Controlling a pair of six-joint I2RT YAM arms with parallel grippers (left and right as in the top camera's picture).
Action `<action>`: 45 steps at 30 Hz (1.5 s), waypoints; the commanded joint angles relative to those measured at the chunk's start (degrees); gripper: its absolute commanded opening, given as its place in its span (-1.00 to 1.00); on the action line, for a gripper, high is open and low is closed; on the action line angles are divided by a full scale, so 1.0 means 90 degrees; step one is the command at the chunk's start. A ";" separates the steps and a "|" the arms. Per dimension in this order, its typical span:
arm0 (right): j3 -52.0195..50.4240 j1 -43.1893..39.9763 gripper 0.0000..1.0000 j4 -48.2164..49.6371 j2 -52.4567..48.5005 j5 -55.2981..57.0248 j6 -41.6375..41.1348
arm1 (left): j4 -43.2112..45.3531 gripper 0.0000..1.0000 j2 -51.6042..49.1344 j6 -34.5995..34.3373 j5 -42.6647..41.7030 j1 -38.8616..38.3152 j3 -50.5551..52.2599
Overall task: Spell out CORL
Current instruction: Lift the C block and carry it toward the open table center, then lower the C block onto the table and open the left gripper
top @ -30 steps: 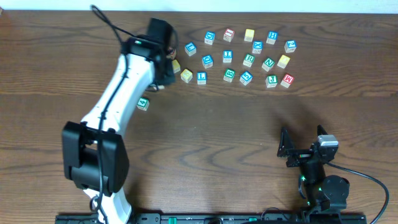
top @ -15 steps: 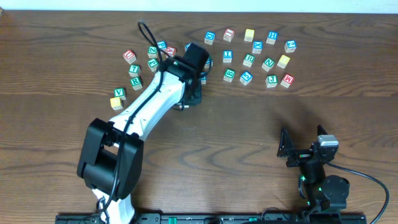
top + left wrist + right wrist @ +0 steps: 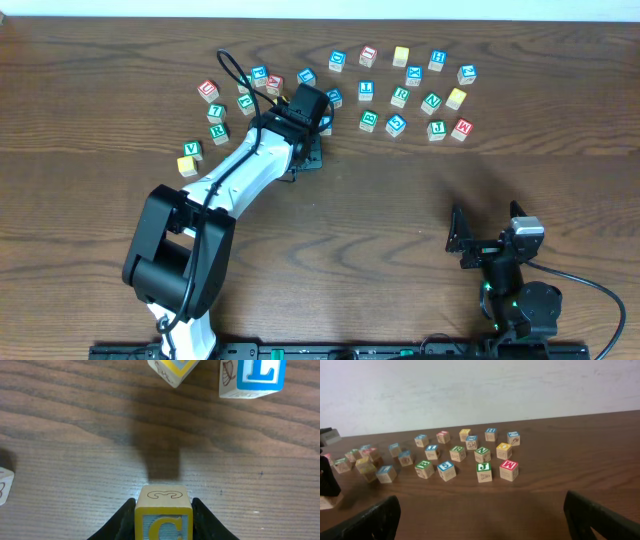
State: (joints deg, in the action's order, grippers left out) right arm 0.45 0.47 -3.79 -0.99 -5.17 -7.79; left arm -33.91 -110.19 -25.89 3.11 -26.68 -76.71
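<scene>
The left tool (image 3: pixel 163 522) grips a small square wooden cube with a yellow C on blue (image 3: pixel 163 510) between its black fingers (image 3: pixel 120 520), with the dark grained desk (image 3: pixel 75 435) beneath; a wooden cube with a blue L (image 3: pixel 255 375) lies just beyond, to the far right. The white arm (image 3: pixel 235 175) hides the held cube overhead, but both wrist views show it. The right tool (image 3: pixel 485 515) stands wide at the near right.

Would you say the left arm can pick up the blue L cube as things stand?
Probably not yet: the left gripper is shut on the C cube, though bare table leads to the L cube.
</scene>
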 commanded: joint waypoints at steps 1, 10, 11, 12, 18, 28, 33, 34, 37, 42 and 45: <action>-0.0015 -0.0053 0.99 -0.0012 0.0015 -0.0012 0.0066 | 0.0090 -0.39 -0.0172 0.0036 -0.0010 0.0022 0.0058; -0.0015 -0.0053 0.98 -0.0012 0.0015 -0.0015 0.0066 | 0.0250 -0.38 -0.0384 0.0066 -0.0010 0.0022 0.0058; -0.0015 -0.0053 0.99 -0.0012 0.0015 -0.0015 0.0066 | 0.0267 -0.39 -0.0420 0.0085 -0.0010 0.0027 0.0058; -0.0015 -0.0053 0.98 -0.0012 0.0015 -0.0015 0.0066 | 0.0287 -0.38 -0.0437 0.0100 -0.0010 0.0027 0.0058; -0.0015 -0.0053 0.99 -0.0012 0.0015 -0.0015 0.0068 | 0.0449 -0.39 -0.0546 0.0209 -0.0010 0.0027 0.0058; -0.0015 -0.0053 0.98 -0.0012 0.0015 -0.0012 0.0066 | 0.0495 -0.39 -0.0546 0.0255 -0.0007 0.0027 0.0058; -0.0015 -0.0053 0.99 -0.0012 0.0015 -0.0015 0.0068 | 0.0588 -0.38 -0.0546 0.0539 -0.0005 0.0029 0.0058; -0.0015 -0.0053 0.98 -0.0012 0.0015 -0.0015 0.0066 | 0.0593 -0.39 -0.0546 0.0537 -0.0007 0.0027 0.0058; -0.0015 -0.0053 0.98 -0.0012 0.0015 -0.0015 0.0066 | 0.0593 -0.38 -0.0546 0.0537 -0.0007 0.0027 0.0058; -0.0015 -0.0053 0.99 -0.0012 0.0015 -0.0012 0.0066 | 0.0549 -0.39 -0.0546 0.0537 -0.0007 0.0027 0.0058; -0.0015 -0.0053 0.99 -0.0012 0.0015 -0.0015 0.0066 | 0.0532 -0.39 -0.0546 0.0532 -0.0007 0.0027 0.0058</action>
State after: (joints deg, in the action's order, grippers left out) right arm 0.45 0.47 -3.79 -1.02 -5.17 -7.79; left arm -28.73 -114.34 -22.04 2.94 -26.68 -76.55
